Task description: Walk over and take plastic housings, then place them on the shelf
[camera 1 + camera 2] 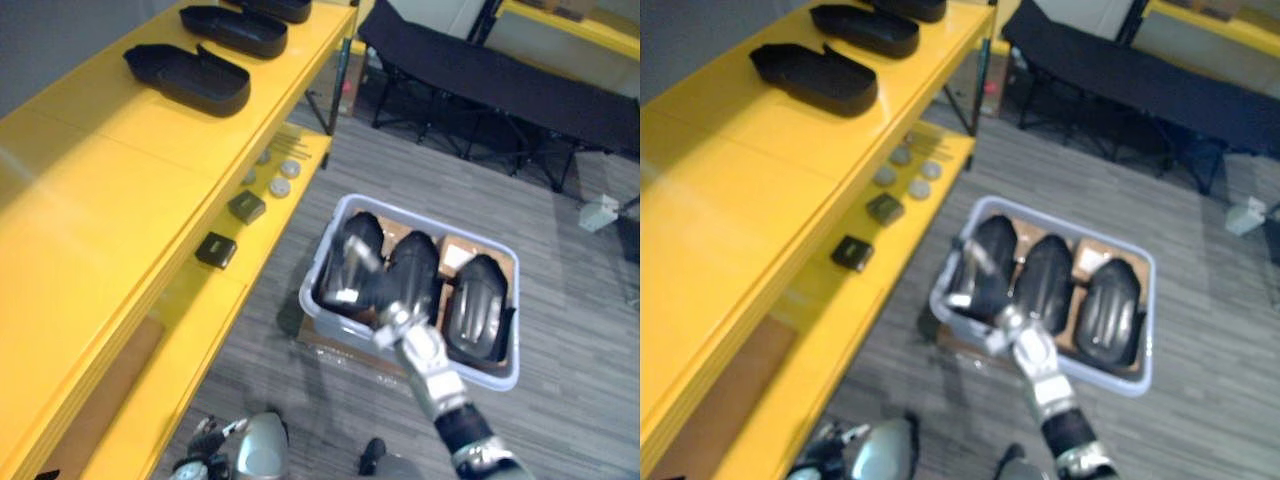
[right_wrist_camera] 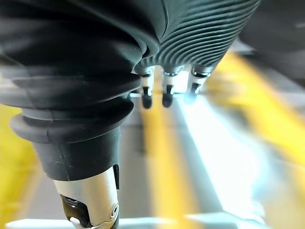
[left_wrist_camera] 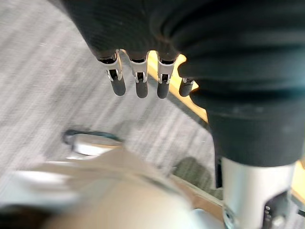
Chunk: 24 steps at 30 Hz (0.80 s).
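Note:
Three black plastic housings lie side by side in a pale bin (image 1: 517, 320) on the floor: left (image 1: 362, 232), middle (image 1: 418, 258), right (image 1: 478, 300). My right hand (image 1: 375, 290) reaches in from the lower right and hovers over the left housing at the bin's left end. In the right wrist view its fingers (image 2: 167, 93) hang straight with nothing between them. More black housings (image 1: 190, 75) (image 1: 235, 28) rest on the top of the yellow shelf (image 1: 100, 200) at the left. My left hand (image 3: 138, 81) hangs over the floor with relaxed fingers, holding nothing.
The shelf's lower level carries two small black boxes (image 1: 215, 249) (image 1: 246, 206) and several grey discs (image 1: 280, 186). A black folding cot (image 1: 500, 80) stands beyond the bin. A small white object (image 1: 600, 212) lies on the grey floor at the right.

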Motion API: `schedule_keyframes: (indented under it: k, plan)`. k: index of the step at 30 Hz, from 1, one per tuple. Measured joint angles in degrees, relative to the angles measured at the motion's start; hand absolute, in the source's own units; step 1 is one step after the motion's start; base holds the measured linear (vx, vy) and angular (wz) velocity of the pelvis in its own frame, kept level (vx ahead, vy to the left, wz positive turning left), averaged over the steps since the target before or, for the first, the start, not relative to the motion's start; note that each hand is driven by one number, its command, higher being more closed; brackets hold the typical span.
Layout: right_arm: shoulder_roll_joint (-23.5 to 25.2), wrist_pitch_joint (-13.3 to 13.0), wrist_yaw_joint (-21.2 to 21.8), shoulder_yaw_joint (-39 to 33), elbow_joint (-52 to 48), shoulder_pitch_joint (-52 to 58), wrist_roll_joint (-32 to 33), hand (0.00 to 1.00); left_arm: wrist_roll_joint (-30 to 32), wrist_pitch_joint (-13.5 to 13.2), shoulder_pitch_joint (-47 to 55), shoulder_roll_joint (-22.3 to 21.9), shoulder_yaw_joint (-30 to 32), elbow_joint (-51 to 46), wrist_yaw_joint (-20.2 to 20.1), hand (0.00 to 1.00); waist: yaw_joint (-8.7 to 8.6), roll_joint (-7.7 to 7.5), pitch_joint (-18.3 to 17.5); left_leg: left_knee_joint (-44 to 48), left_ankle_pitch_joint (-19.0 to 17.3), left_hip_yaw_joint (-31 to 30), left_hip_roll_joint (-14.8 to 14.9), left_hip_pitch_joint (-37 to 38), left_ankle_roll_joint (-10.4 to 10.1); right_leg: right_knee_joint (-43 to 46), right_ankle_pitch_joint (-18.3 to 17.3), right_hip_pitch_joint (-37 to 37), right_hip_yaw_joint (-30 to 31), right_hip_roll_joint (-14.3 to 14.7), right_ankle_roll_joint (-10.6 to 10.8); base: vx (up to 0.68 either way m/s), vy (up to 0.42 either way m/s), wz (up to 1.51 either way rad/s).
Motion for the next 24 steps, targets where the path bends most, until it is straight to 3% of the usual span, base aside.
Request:
schedule_keyframes:
  k: [2,3,4,5,8,9,11,13,15,20,21,24]
  plan:
    - [-2.64,2.36,-6.54,-7.12,-0.63,-3.12,0.83,0.00,1.35,0.01,0.31,0.08,0.43,0.01,-0.67,0.00,-0.11,-0.19,-0.12,-0.49,0.02,0.58,-0.04,1.47,-0.03,-0.41,0.00,0.91,0.23,0.04,0.00,0.05,0.006,-0.14]
    - [-4.27,4.85,-13.18,-13.54,0.13,-4.60,0.93,0.00,2.16,-0.12,0.48,0.03,0.84,-0.04,-1.14,0.00,-0.20,-0.18,-0.47,-0.61,0.04,1.89,0.04,1.88,-0.06,-0.70,0.00,1.02,0.43,0.09,-0.01,0.03,0.001,-0.20]
    - [-5.08,5.68,-16.20,-15.77,0.99,-5.04,0.80,0.00,2.16,-0.21,0.49,-0.01,0.94,-0.06,-1.21,0.00,-0.25,-0.16,-0.46,-0.69,0.05,1.95,0.05,1.99,-0.06,-0.81,0.00,0.96,0.59,0.07,-0.01,0.02,0.007,-0.23]
    - [-6.69,7.25,-21.48,-19.98,3.92,-5.52,0.04,0.00,2.10,-0.30,0.51,-0.14,0.97,-0.12,-1.28,0.00,-0.52,0.01,-0.35,-0.97,0.17,2.19,0.00,1.96,-0.26,-0.85,-0.01,0.55,1.00,0.00,-0.02,0.00,0.011,-0.13]
    - [-11.33,9.80,-30.30,-28.69,14.64,-5.74,-0.72,0.00,1.81,-1.57,-0.27,-0.48,0.85,-0.55,-2.21,0.00,-1.64,1.04,0.89,-1.32,0.81,2.30,-0.08,-0.35,-0.53,0.11,-0.24,-2.61,1.65,-0.13,-0.32,-0.05,0.014,-0.09]
    - [-12.61,9.77,-31.29,-30.16,16.60,-5.74,-0.58,0.00,1.54,-2.21,-0.91,-0.69,0.86,-0.64,-2.23,0.00,-1.88,1.34,1.61,-1.19,0.97,2.23,-0.06,-1.39,-0.40,0.60,-0.35,-3.73,1.64,-0.18,-0.44,-0.13,-0.008,-0.05]
    - [-18.04,8.84,-33.64,-34.70,23.19,-6.90,0.99,0.00,0.36,-5.10,-3.60,-1.36,0.81,-3.09,-2.19,0.00,-3.25,2.80,6.49,0.73,1.90,1.53,-0.01,-7.01,-0.16,2.40,-1.29,-8.71,1.60,-0.37,-0.71,-0.18,-0.019,0.05]
    - [-21.20,8.36,-33.97,-36.64,28.54,-8.73,2.69,0.00,-2.43,-6.80,-5.22,-1.28,0.15,-3.71,-2.06,0.00,-3.95,3.37,9.09,2.54,2.35,1.23,-0.04,-11.57,0.01,2.80,-2.59,-12.27,1.55,-0.62,0.42,-0.19,-0.045,0.04]
    - [-25.13,8.15,-34.66,-36.88,34.89,-10.77,4.66,0.00,-3.62,-7.10,-6.56,-1.41,-0.84,-2.93,-1.88,0.00,-4.53,5.13,10.44,4.21,2.55,-0.23,0.14,-15.15,0.09,4.66,-3.46,-15.27,1.15,-0.43,0.42,-0.14,-0.040,0.16]
    - [-34.34,8.32,-39.06,-34.42,49.01,-19.02,5.86,0.00,-7.66,-8.20,-7.10,-1.54,-3.44,-1.81,-1.51,0.00,-3.55,7.08,11.80,4.45,4.57,-1.87,-1.25,-20.13,0.69,10.56,-5.59,-21.53,0.34,-2.24,0.00,-0.08,-0.006,0.22]
    - [-37.47,9.11,-39.46,-34.04,52.02,-21.15,5.84,0.00,-8.02,-8.18,-8.45,-1.58,-4.65,-0.31,-1.54,0.00,-3.06,8.14,12.40,4.43,5.09,-2.64,-1.91,-21.16,0.86,11.50,-5.97,-22.48,0.17,-2.75,-0.04,-0.06,0.019,0.33]
    - [-40.59,10.08,-39.89,-32.85,57.09,-25.51,5.82,0.00,-9.44,-8.20,-9.06,-1.87,-5.70,1.19,-1.76,0.00,-2.36,9.62,13.16,3.04,6.65,-3.01,-3.65,-22.64,1.29,13.77,-6.83,-25.19,0.18,-4.60,0.27,-0.05,0.028,0.25]
